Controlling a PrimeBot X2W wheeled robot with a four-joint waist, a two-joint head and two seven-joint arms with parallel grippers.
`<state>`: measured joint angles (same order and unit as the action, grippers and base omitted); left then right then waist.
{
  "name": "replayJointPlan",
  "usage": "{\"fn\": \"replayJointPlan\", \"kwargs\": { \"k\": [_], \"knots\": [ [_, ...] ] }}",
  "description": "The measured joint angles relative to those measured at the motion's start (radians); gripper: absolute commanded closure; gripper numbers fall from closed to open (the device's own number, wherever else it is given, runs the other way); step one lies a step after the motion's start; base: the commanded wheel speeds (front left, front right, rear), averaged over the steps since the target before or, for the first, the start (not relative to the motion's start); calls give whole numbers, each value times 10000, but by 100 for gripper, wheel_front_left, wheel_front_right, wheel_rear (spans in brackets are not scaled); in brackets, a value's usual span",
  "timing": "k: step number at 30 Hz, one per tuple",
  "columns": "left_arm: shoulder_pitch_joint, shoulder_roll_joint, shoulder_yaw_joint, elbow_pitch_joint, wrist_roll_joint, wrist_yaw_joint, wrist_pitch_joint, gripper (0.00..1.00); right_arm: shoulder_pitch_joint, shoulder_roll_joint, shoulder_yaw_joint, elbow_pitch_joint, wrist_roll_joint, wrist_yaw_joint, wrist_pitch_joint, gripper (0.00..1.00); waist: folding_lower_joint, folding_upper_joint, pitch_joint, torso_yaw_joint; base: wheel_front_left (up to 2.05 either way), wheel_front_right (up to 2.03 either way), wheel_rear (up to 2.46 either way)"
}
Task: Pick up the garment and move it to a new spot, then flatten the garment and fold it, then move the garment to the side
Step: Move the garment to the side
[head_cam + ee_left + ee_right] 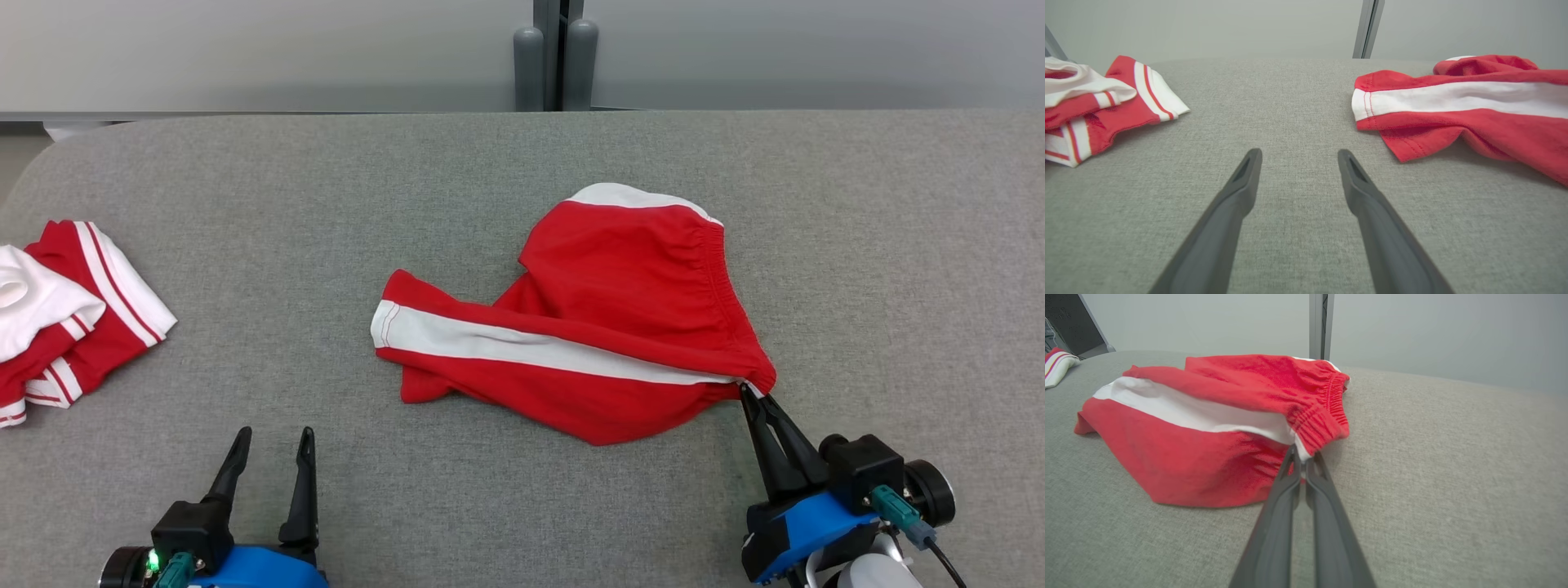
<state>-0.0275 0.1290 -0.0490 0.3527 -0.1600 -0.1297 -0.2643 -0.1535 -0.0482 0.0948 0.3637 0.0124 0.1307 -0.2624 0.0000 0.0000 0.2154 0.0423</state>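
The garment (604, 318) is a pair of red shorts with a white side stripe, lying crumpled in the middle of the grey table (490, 163). My right gripper (749, 394) is shut on the garment's elastic waistband corner at its near right end; the right wrist view shows the fingers pinched together on that red and white edge (1302, 455). My left gripper (273, 441) stands open near the front left of the table, holding nothing. In the left wrist view, the left gripper (1298, 157) points at bare cloth, with the garment's leg hem (1453, 106) off to the right.
A pile of other red and white clothes (65, 310) lies at the table's left edge, also seen in the left wrist view (1098, 102). Two grey posts (555, 65) stand behind the table's far edge against a pale wall.
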Motion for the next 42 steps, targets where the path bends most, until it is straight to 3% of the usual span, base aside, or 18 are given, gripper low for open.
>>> {"fn": "replayJointPlan", "kwargs": {
  "k": [8,18,29,42],
  "knots": [
    [-402,211,-989,-59,-594,0,0,0,41,0,-232,-251,-144,0,0,100,0,0,251,-317,0,0,0],
    [-1711,1083,-2635,-67,-3131,-2,0,0,-172,0,-238,-416,-242,2,0,100,1,0,747,-757,0,0,0],
    [-2892,2297,-4955,180,-6869,0,0,0,-223,0,-203,-351,-247,0,0,100,1,0,853,-791,0,0,0],
    [-4141,3126,-7020,1187,-9308,0,27,0,-305,-2,-31,-307,-198,0,0,100,1,0,918,-790,0,0,0]
  ]
}}
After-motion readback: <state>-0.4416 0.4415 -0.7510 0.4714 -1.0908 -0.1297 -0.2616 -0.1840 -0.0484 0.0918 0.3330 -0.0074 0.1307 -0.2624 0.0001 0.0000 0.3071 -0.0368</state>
